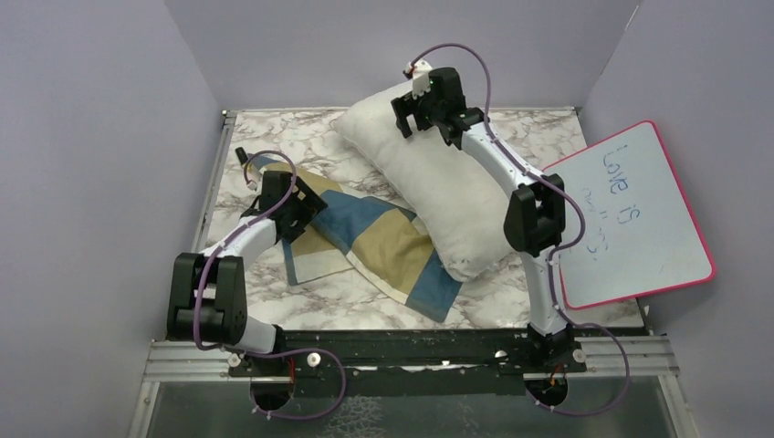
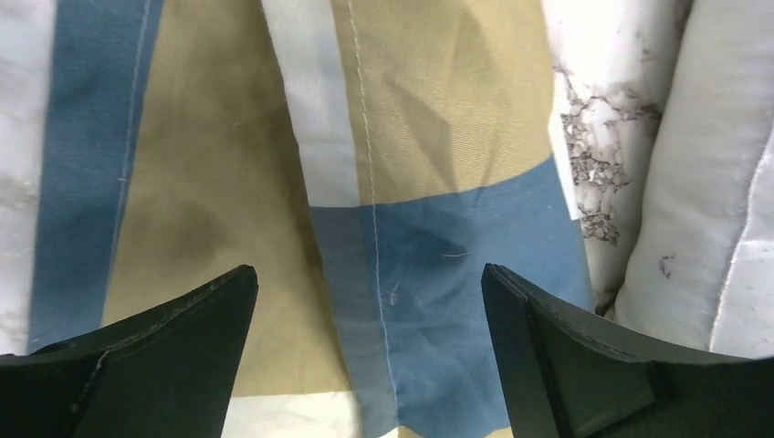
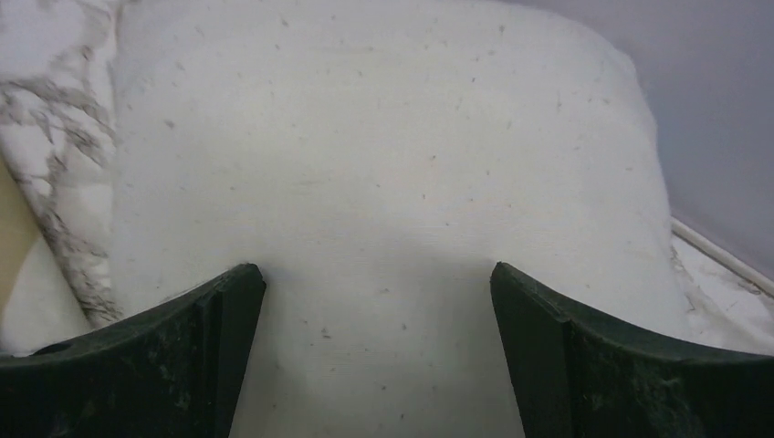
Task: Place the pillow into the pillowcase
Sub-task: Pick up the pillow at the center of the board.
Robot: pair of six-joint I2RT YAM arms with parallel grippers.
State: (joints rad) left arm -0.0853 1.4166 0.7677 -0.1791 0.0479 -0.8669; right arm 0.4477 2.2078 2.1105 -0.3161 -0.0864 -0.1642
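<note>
Speckled matt cloth pillow (image 3: 383,182), glossy marble-look table (image 1: 265,137)

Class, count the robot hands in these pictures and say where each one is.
2. The left hand is open over the pillowcase. The right hand is open over the far end of the pillow. Neither is hidden.
</note>
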